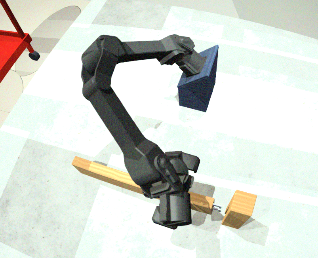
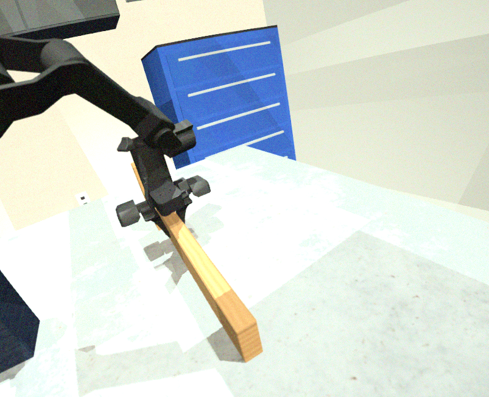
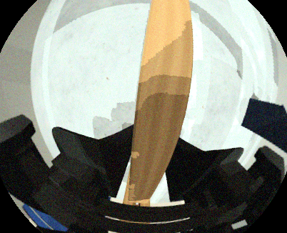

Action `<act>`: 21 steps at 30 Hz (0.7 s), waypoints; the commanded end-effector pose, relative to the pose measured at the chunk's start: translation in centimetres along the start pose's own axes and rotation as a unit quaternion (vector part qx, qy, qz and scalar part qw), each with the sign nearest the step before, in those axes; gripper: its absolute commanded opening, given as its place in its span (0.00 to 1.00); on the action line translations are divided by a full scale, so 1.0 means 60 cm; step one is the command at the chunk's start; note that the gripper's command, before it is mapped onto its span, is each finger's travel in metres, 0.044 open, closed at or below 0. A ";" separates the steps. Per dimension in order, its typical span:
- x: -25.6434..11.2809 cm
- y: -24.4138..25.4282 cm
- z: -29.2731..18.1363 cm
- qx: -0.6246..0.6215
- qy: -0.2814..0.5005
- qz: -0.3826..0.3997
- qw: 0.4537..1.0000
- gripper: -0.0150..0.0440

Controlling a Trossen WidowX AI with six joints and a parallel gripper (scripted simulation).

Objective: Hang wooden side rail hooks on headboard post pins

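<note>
The wooden side rail [image 1: 111, 173] [image 2: 201, 267] [image 3: 165, 118] runs through my gripper [image 2: 173, 223] [image 3: 148, 129], which is shut on it near its hook end; the fingertips are hidden in the top view. The rail's far end is low at the table and looks to rest on it. The steel hooks [image 1: 217, 207] stick out of the rail's other end, in front of the wooden headboard post [image 1: 242, 204] [image 2: 138, 179]. A small gap shows between hooks and post. The post stands upright, its slotted side towards the hooks. The pins inside the slot are hidden, so the hooks' height against them cannot be told.
The dark blue block [image 1: 196, 93] [image 2: 7, 324] under the arm's base stands on the table, well away from the rail. A red cart [image 1: 3, 52] is beyond the table's edge. A blue drawer cabinet [image 2: 227, 85] stands in the background behind the table.
</note>
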State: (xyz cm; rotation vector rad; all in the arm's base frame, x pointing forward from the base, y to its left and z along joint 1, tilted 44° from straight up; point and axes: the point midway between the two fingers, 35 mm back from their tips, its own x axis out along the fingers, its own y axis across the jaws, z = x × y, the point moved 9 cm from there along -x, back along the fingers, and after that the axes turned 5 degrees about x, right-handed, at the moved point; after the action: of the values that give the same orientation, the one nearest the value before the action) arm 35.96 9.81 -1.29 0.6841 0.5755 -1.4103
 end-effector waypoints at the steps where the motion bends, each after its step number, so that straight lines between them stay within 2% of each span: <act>1: -0.005 -0.002 -0.005 -0.001 0.002 0.003 1.000 0.25; 21: -0.005 -0.001 -0.008 -0.001 0.002 0.003 1.000 0.25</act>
State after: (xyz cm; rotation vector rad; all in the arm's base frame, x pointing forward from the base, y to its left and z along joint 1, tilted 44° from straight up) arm 35.96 9.99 -1.45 0.6839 0.5762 -1.4110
